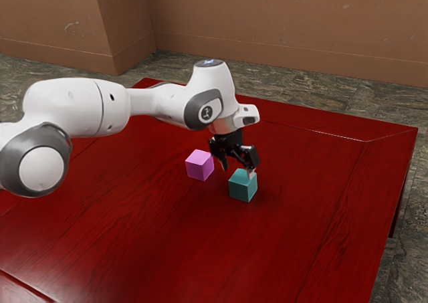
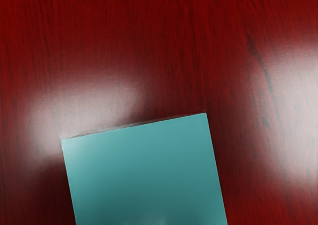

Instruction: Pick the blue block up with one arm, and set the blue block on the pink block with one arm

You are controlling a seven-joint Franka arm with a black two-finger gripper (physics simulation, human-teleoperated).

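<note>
Your blue block (image 1: pixel 242 186) reads more teal than blue: a plain cube, matte, no marks, top face lighter than its two visible sides. It sits flat on the dark red wooden surface (image 1: pixel 134 236), roughly mid-surface, not lifted. In the wrist view the block (image 2: pixel 149 175) sits right under your hand, square top face turned a little off-axis against the wood grain, with glossy surface (image 2: pixel 149 46) and pale glare patches around it.

The pink block (image 1: pixel 199 165) sits just beside it, toward the exterior view's left and a bit farther back. The two are close but apart, a strip of surface showing between them. It looks much the same in shape and size, also flat on the surface.

Your black fingers (image 1: pixel 251 160) hang straight over the blue block, pointing down, spread wide. One tip is down near the block's top corner on the exterior view's right; the other is off the block's upper left side. They aren't clamping it.

Your arm (image 1: pixel 100 109) comes in from the exterior view's left, the white links running low and nearly level across the surface, the wrist bent down above the block.
</note>
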